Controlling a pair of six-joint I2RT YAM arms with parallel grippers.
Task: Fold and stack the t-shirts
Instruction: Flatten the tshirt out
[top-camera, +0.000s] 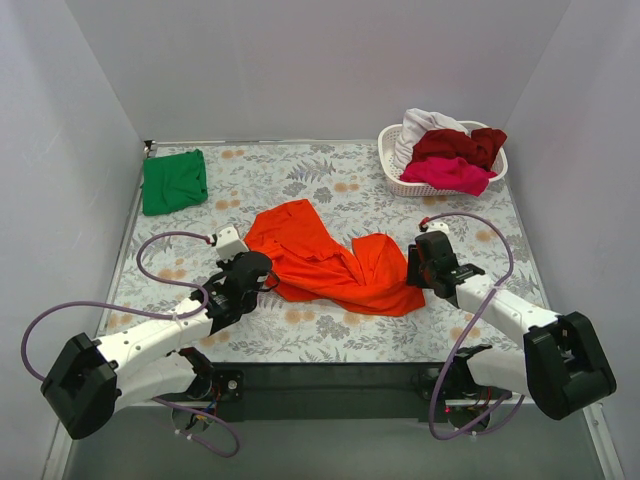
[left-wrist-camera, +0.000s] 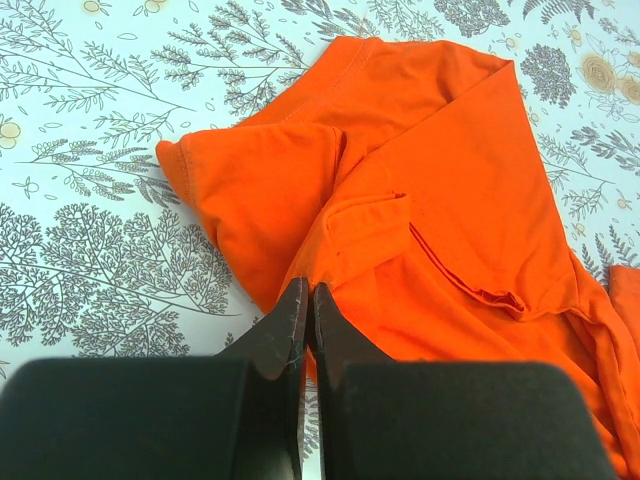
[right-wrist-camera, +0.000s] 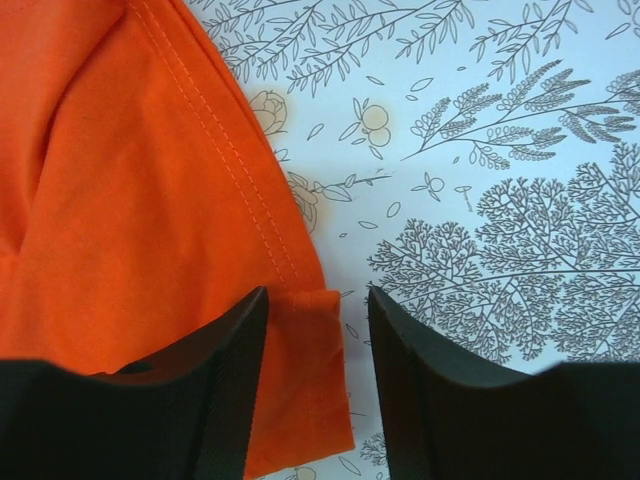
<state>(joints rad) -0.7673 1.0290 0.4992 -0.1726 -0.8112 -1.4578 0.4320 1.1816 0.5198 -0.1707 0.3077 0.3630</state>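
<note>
Crumpled bright orange-red cloth t-shirt (top-camera: 330, 262), flattening step: left tool (left-wrist-camera: 306, 292) together at its edge (pinch unconfirmed), right tool (right-wrist-camera: 317, 296) apart astride the hem, closing likely due next.

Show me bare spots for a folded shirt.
Bare: the far strip between the green t-shirt and the basket; the near strip between the orange t-shirt and the arm bases. Crowded: the centre, left claw and right claw at that shirt's edges.

Soft, even light is coming down from overhead; shadows on the surface (top-camera: 300, 335) are lying faint; in the wrist views the near fingers (right-wrist-camera: 215, 390) are looking slightly soft; the orange-red t-shirt (right-wrist-camera: 130, 200) is showing crisp stitching.
</note>
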